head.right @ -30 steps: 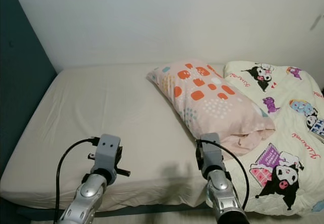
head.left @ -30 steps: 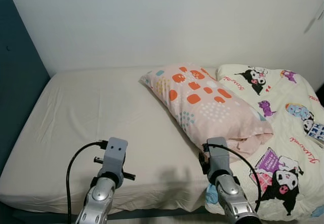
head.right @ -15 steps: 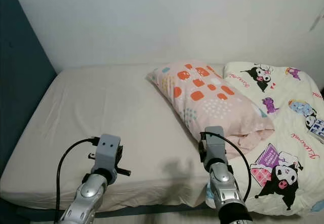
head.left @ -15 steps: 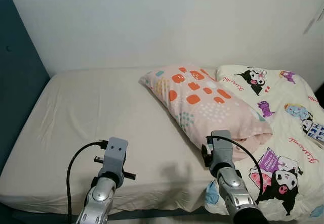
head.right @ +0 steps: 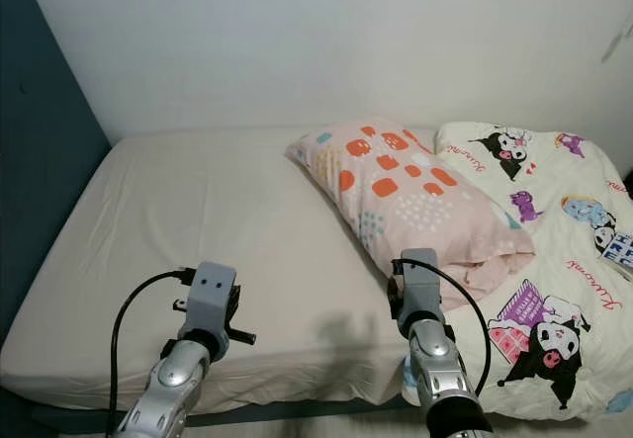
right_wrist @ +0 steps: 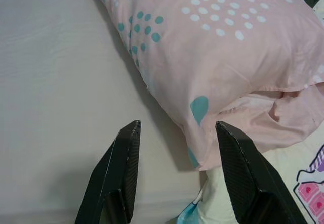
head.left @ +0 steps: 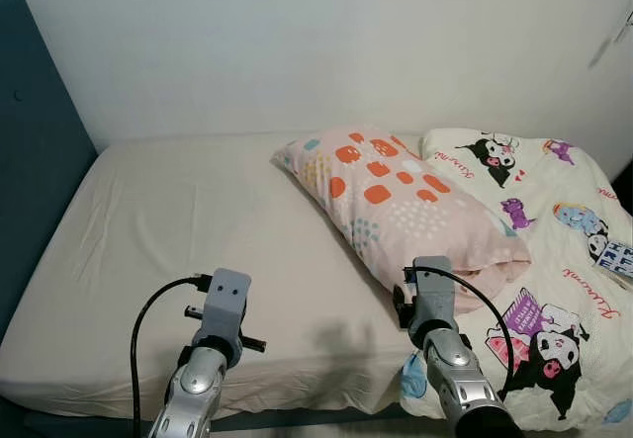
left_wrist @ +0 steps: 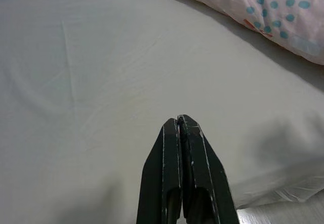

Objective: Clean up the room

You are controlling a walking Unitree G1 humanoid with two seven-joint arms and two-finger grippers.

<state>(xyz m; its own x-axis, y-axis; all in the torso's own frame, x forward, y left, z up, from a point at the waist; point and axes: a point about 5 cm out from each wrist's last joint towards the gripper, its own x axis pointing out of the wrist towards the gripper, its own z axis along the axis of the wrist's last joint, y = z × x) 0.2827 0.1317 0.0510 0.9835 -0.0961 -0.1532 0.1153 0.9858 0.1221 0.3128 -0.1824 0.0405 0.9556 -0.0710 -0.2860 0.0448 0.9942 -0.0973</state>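
Note:
A pink pillow (head.left: 406,201) with orange and teal spots lies slantwise on the bed, its right end resting on a white cartoon-print quilt (head.left: 559,260). My right gripper (right_wrist: 178,128) is open and hovers just before the pillow's near corner (right_wrist: 202,148), with one finger over the sheet and the other over the pillow's edge. My right arm (head.left: 447,359) rises at the bed's front edge below that corner. My left gripper (left_wrist: 180,119) is shut on nothing, above the bare cream sheet (head.left: 178,230). My left arm (head.left: 203,369) stands near the bed's front edge.
A dark teal headboard (head.left: 35,161) stands along the left side. A white wall runs behind the bed. The quilt covers the bed's right part and hangs over its front edge (head.left: 297,398). The left half of the sheet is bare.
My right arm shifted slightly right and forward toward the pillow's near corner, then held still. My left arm has not moved.

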